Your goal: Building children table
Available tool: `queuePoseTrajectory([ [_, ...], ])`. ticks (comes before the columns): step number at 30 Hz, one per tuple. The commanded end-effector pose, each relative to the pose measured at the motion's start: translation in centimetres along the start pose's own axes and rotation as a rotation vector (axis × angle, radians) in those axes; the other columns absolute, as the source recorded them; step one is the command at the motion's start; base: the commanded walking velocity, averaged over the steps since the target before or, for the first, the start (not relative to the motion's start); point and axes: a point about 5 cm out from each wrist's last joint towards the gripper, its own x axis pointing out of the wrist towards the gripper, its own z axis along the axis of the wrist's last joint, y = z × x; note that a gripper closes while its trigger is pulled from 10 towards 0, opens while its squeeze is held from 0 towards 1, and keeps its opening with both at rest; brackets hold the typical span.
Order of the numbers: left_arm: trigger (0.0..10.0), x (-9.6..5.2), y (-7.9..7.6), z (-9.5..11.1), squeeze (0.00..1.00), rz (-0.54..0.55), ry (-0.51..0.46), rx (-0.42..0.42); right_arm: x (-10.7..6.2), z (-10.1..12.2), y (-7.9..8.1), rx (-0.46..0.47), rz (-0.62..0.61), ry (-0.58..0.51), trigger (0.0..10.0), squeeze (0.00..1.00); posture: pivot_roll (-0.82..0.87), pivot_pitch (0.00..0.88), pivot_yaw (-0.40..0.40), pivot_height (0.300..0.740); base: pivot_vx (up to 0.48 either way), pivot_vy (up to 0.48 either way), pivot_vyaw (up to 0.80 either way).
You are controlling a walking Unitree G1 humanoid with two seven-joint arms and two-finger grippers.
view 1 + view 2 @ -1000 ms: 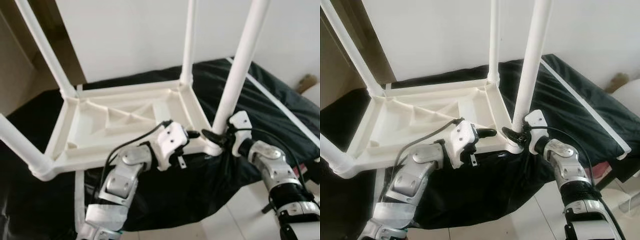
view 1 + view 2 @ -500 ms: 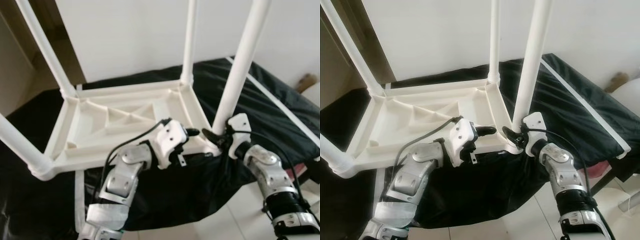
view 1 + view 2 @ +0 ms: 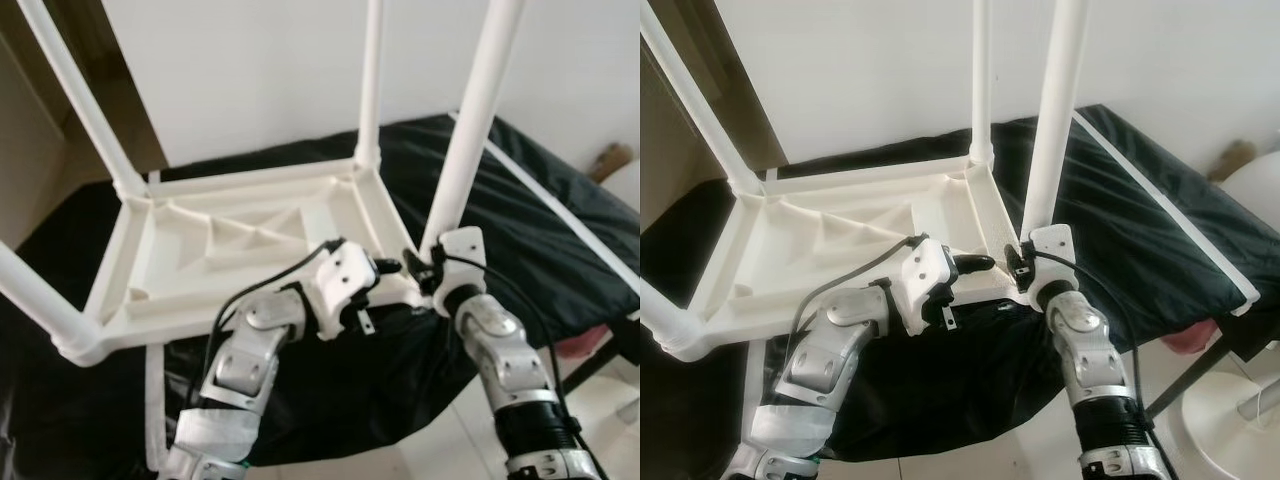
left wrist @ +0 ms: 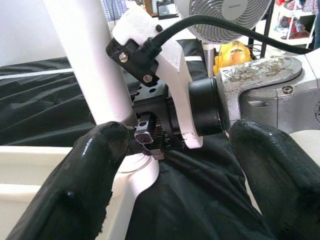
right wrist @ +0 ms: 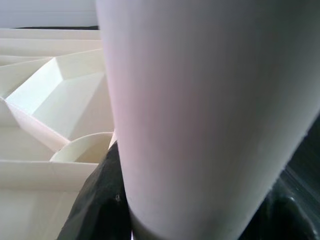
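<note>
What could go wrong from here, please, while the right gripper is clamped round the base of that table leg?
1. The right gripper holds the near-right leg low at its socket; the long leg could lever sideways and, if not fully seated, bind or pop out.
2. The upturned table top lies on a loose black cover, with its near edge close to the cover's front drop, so a push could slide it.
3. The left gripper sits very close to the right one; they could collide.

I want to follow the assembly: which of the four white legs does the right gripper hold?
The right gripper holds the near right leg, low at its corner socket, beside the left gripper. The other three legs stand untouched.
</note>
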Motion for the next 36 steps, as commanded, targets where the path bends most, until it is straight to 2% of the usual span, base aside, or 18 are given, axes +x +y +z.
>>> queuePoseTrajectory([
  [1, 10.0, -0.2, 1.0, -0.2, 0.0, 0.181, 0.012, 0.004, -0.2, -0.7, 0.2, 0.02, -0.012, 0.038, 10.0, 0.0, -0.08, 0.0, 0.067, 0.74, 0.0, 0.0, 0.0],
  [2, 10.0, -0.4, 1.2, -0.2, 0.0, 0.209, 0.008, 0.009, -0.4, -1.0, 0.6, 0.075, -0.126, 0.044, 10.0, 0.0, -0.07, 0.0, 0.057, 0.74, 0.0, 0.0, 0.0],
  [4, 10.0, -0.5, 1.2, -0.2, 0.0, 0.22, 0.007, 0.012, -0.5, -1.0, 1.1, 0.116, -0.231, 0.052, 10.0, 0.0, -0.07, 0.0, 0.054, 0.74, 0.0, 0.0, 0.0],
  [8, 10.0, -0.4, 1.1, -0.2, 0.0, 0.216, 0.007, 0.01, -0.6, -0.9, 1.9, 0.132, -0.294, 0.058, 10.0, 0.0, -0.07, 0.0, 0.054, 0.74, 0.0, 0.0, 0.0],
  [9, 10.0, -0.3, 1.1, -0.2, 0.0, 0.213, 0.008, 0.012, -0.8, -0.6, 3.3, 0.119, -0.259, 0.047, 10.0, 0.0, -0.07, 0.0, 0.052, 0.74, 0.0, 0.0, 0.0],
  [11, 10.0, -0.3, 1.2, -0.2, 0.0, 0.213, 0.009, 0.013, -1.0, -0.4, 3.9, 0.116, -0.249, 0.047, 10.0, 0.0, -0.07, 0.0, 0.052, 0.74, 0.0, 0.0, 0.0],
  [16, 10.0, -0.2, 1.3, -0.2, 0.0, 0.216, 0.01, 0.023, -1.1, -0.5, 3.1, 0.084, -0.263, 0.058, 10.0, 0.0, -0.07, 0.0, 0.045, 0.74, 0.0, 0.0, 0.0],
  [24, 10.0, -0.4, 1.1, -0.3, 0.0, 0.223, 0.012, 0.027, -1.0, 0.0, 3.4, 0.07, -0.286, 0.047, 10.0, 0.0, -0.06, 0.0, 0.041, 0.74, 0.0, 0.0, 0.0],
  [30, 10.0, -0.4, 0.9, -0.5, 0.0, 0.221, 0.017, 0.029, -1.1, 0.3, 2.6, 0.056, -0.302, 0.021, 10.0, 0.0, -0.06, 0.0, 0.042, 0.74, 0.0, 0.0, 0.0],
  [31, 10.0, -0.4, 0.8, -0.5, 0.0, 0.221, 0.017, 0.03, -1.2, 0.4, 2.5, 0.059, -0.302, 0.017, 10.0, 0.41, -0.06, 0.0, 0.042, 0.74, 0.0, 0.0, 0.0],
  [32, 10.0, -0.4, 0.8, -0.5, 0.0, 0.221, 0.017, 0.031, -1.3, 0.5, 2.3, 0.061, -0.302, 0.013, 10.0, 1.0, -0.06, 0.0, 0.043, 0.74, 0.0, 0.0, 0.0],
  [36, 10.0, -0.4, 0.8, -0.4, 0.0, 0.22, 0.017, 0.036, -2.0, 0.7, 2.2, 0.074, -0.265, -0.033, 10.0, 1.0, -0.07, 0.0, 0.046, 0.74, 0.0, 0.0, 0.0],
])
